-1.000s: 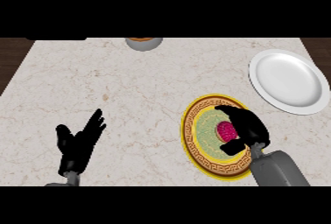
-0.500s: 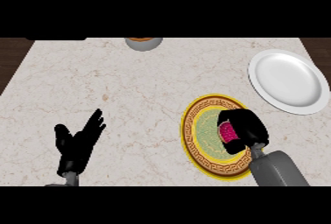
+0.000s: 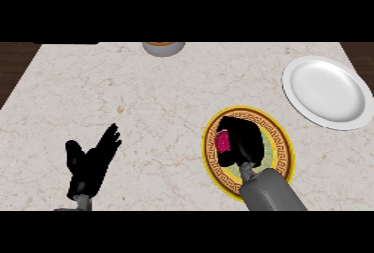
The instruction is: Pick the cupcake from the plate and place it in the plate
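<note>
Pink-topped and likely soft, the cupcake (image 3: 221, 142) sits on the gold-rimmed plate (image 3: 281, 148) with your right hand (image 3: 242, 143) curled round it, so hold the sides, not the icing; your left hand (image 3: 89, 163) rests spread.

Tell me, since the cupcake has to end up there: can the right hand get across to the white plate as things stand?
Probably yes. The right hand, curled around the pink cupcake over the gold-rimmed plate, has only bare counter between it and the white plate. The left hand rests open far off.
</note>
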Controlling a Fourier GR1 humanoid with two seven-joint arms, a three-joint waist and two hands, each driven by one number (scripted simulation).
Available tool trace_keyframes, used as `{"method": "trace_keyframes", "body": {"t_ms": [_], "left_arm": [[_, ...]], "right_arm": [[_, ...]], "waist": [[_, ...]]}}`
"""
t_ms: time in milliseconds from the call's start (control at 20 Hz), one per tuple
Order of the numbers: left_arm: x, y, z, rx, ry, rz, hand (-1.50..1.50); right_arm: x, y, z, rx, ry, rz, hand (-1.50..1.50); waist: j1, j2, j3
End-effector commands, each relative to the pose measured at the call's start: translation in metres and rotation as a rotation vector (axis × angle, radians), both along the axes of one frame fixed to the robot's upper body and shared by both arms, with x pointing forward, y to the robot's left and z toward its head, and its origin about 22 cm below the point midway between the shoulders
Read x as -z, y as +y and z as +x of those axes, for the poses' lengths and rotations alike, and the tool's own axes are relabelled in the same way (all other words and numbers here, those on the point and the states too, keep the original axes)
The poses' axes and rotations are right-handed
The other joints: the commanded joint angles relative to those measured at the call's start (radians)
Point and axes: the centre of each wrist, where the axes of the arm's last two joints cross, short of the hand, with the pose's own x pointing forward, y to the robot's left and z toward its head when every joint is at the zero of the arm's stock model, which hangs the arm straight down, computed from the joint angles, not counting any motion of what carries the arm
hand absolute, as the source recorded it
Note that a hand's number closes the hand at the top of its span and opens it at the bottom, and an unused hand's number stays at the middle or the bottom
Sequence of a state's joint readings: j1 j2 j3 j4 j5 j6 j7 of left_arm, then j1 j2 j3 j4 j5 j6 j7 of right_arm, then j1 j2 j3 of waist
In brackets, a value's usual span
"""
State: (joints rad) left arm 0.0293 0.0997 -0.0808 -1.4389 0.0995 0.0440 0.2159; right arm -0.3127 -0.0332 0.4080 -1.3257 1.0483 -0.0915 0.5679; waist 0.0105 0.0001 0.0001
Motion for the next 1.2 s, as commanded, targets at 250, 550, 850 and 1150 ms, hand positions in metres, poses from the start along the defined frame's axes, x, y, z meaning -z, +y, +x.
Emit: {"method": "trace_keyframes", "body": {"t_ms": [250,550,850,1150], "left_arm": [[-0.012,0.008,0.002,-0.007,0.007,-0.001,0.00],[0.004,0.008,0.000,-0.028,0.001,-0.003,0.00],[-0.016,0.000,-0.008,0.009,-0.016,-0.001,0.00],[0.010,0.002,-0.007,0.005,0.004,-0.022,0.00]], "right_arm": [[-0.049,0.025,0.003,0.170,-0.446,0.154,1.50],[-0.049,-0.010,-0.001,0.365,-0.580,0.313,1.50],[-0.048,-0.064,0.018,0.481,-0.659,0.441,1.50],[-0.042,-0.127,0.051,0.541,-0.724,0.362,1.50]], "waist": [[-0.007,-0.003,0.000],[-0.016,0.000,0.000],[-0.002,0.000,0.001],[-0.001,0.003,0.000]]}}
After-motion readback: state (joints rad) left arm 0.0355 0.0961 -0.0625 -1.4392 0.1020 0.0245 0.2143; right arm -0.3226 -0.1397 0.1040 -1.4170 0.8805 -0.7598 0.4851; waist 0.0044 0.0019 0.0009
